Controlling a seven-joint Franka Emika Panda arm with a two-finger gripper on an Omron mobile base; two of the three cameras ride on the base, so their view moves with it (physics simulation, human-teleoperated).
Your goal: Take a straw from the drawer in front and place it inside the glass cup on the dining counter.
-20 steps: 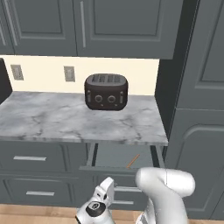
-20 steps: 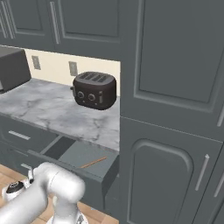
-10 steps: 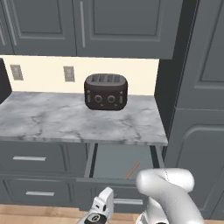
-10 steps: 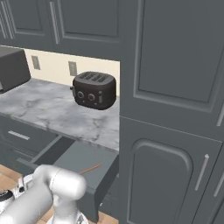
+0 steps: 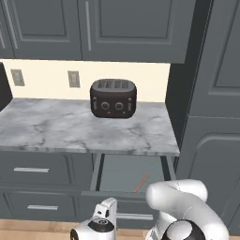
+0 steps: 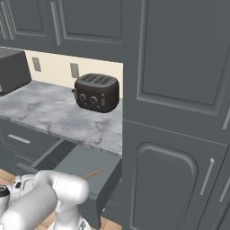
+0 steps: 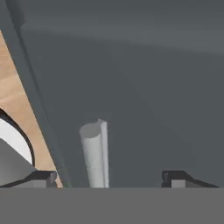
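- The straw (image 5: 142, 183) is lying loose on the floor of the drawer (image 5: 126, 172), toward its right side, slanted, with nothing touching it
- The drawer is standing as far out as half a second ago, with as much of its floor and the straw showing under the marble surface (image 5: 84, 131)
- The pincer (image 7: 111, 177) is sitting low at the drawer front, its tips spread wide on either side of the silver handle (image 7: 95, 153) without pinching it
- The opening step is looking about finished; the next move is probably lifting away from the handle and reaching in for the straw
- The toaster (image 5: 113, 97) is sitting on the surface above
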